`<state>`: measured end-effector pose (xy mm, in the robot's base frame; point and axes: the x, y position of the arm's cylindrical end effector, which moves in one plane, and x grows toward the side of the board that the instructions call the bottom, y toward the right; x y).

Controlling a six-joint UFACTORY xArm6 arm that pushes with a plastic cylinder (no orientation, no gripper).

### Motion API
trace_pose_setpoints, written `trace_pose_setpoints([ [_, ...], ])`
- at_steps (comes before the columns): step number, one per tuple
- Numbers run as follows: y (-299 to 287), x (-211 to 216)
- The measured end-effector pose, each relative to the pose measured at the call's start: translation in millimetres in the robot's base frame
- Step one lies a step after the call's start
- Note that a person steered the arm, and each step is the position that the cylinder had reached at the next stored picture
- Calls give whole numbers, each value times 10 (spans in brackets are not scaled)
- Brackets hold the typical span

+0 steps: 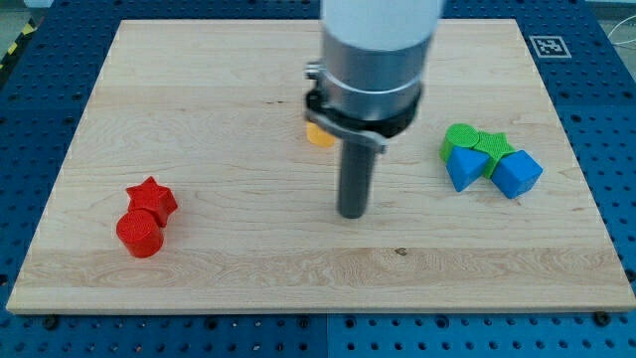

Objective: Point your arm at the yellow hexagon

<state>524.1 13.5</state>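
Note:
A yellow block (319,135) sits near the board's middle, mostly hidden behind the arm's body, so its shape cannot be made out. My tip (353,214) rests on the board just below and slightly to the right of it, a short gap away. The grey cylinder of the arm (378,50) rises above the rod and covers the top middle of the view.
A red star (152,198) and a red cylinder (139,235) touch each other at the left. At the right, two green blocks (462,137) (495,148) and two blue blocks (463,169) (517,173) form a cluster. The wooden board (199,278) lies on a blue perforated table.

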Motion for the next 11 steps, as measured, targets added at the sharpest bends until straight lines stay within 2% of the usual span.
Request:
trace_pose_setpoints([
  [1,-567,-32],
  [2,-1045,-289],
  [3,-1113,-509],
  [6,308,-766],
  [7,868,-1075],
  [8,1087,-1620],
  [9,831,-1859],
  [11,91,-1774],
])
